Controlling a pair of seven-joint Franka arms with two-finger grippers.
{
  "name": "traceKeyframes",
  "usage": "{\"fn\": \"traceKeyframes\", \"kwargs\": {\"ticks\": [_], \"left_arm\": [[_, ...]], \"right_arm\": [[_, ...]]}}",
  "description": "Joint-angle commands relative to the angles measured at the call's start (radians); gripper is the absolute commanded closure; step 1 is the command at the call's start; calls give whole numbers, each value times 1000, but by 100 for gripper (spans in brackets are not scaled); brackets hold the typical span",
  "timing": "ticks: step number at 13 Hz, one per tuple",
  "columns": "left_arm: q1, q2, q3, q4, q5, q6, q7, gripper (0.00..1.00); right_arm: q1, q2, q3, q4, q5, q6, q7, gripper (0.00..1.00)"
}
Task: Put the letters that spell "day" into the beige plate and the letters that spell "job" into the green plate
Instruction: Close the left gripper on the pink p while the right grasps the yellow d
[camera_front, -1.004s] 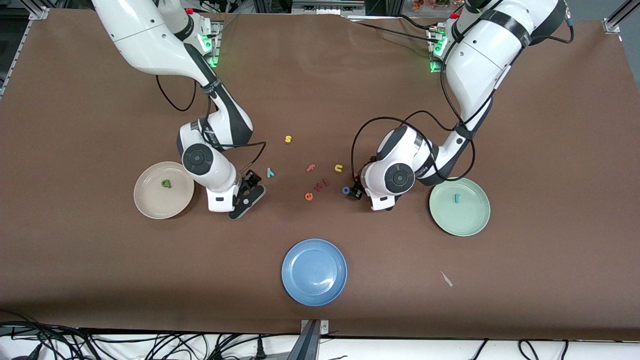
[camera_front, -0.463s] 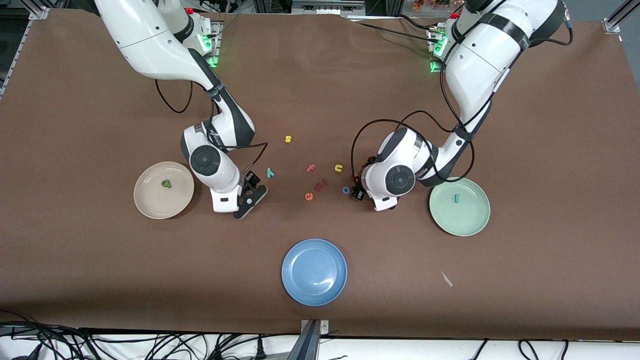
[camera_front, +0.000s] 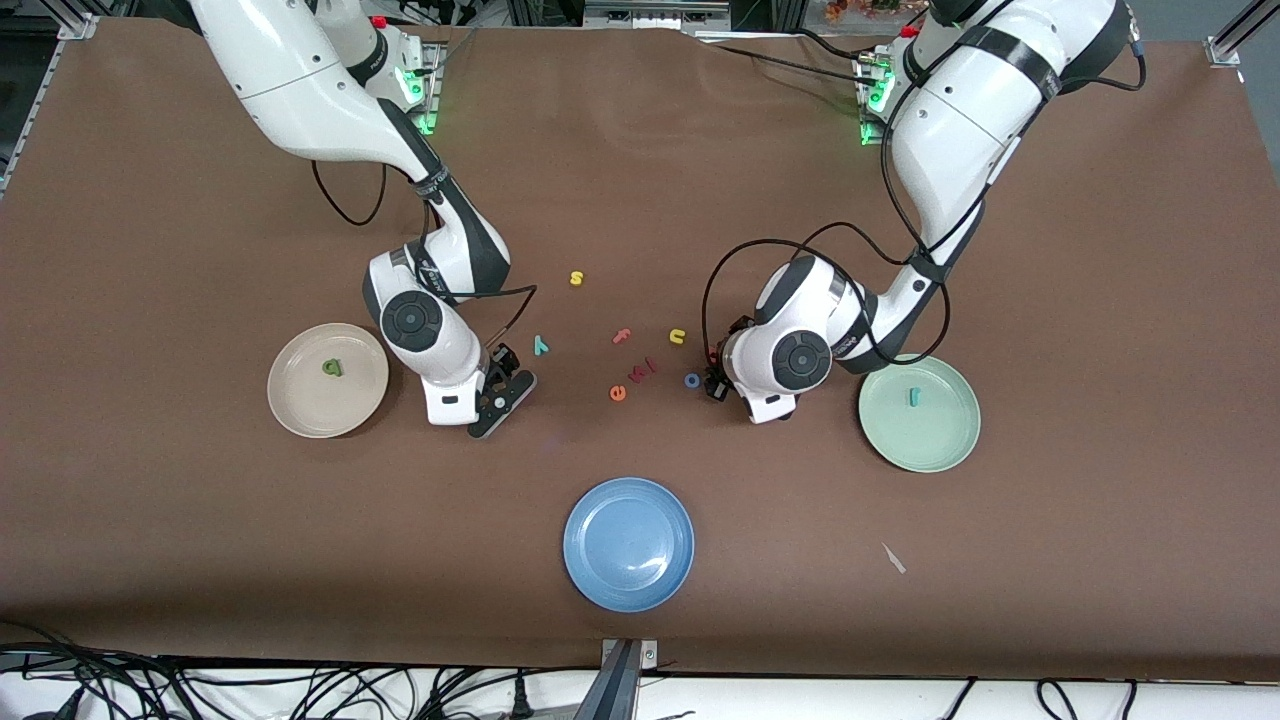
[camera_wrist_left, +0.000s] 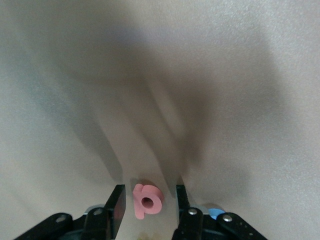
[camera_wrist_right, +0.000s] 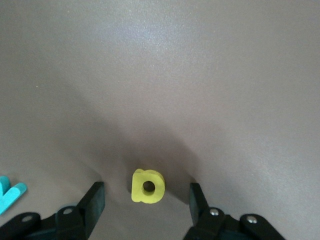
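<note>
Pinkish-red toy letter b (camera_wrist_left: 146, 201) lies between the left gripper's (camera_wrist_left: 147, 206) parted fingers; yellow toy letter a (camera_wrist_right: 147, 186) between the right gripper's (camera_wrist_right: 145, 201) parted fingers.

Blue plate (camera_front: 628, 543) nearest the camera, yellow s (camera_front: 576, 278), yellow u (camera_front: 677, 337), orange e (camera_front: 618, 393), pink f (camera_front: 622, 336)

Brown tablecloth (camera_front: 200, 560) everywhere, plain with no pattern showing. The beige plate (camera_front: 300, 410) is looking creamy with a green d (camera_front: 332, 368) sitting in it, and the green plate (camera_front: 940, 450) is pale mint, wearing a teal j (camera_front: 911, 397). At 6 o'clock a blue plate (camera_front: 629, 545) is glowing solid blue. Pink b (camera_wrist_left: 146, 201) and yellow a (camera_wrist_right: 147, 186) are popping against the cloth, plus a teal y (camera_front: 541, 345) and blue o (camera_front: 691, 380).
</note>
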Motion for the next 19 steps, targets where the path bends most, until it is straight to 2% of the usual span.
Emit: {"fn": "traceKeyframes", "kwargs": {"ticks": [1, 9, 12, 16, 19], "left_arm": [[0, -5, 1, 1, -31, 0, -5, 53], [8, -20, -8, -4, -37, 12, 5, 55], [5, -40, -8, -54, -31, 89, 5, 54], [0, -88, -8, -91, -19, 71, -2, 53], [-15, -137, -2, -154, -2, 75, -7, 55]], "right_arm": [[0, 19, 2, 22, -26, 6, -8, 35], [10, 19, 2, 22, -28, 6, -1, 51], [10, 19, 2, 22, -23, 6, 1, 52], [10, 19, 2, 23, -23, 6, 1, 57], [10, 19, 2, 23, -23, 6, 1, 57]]}}
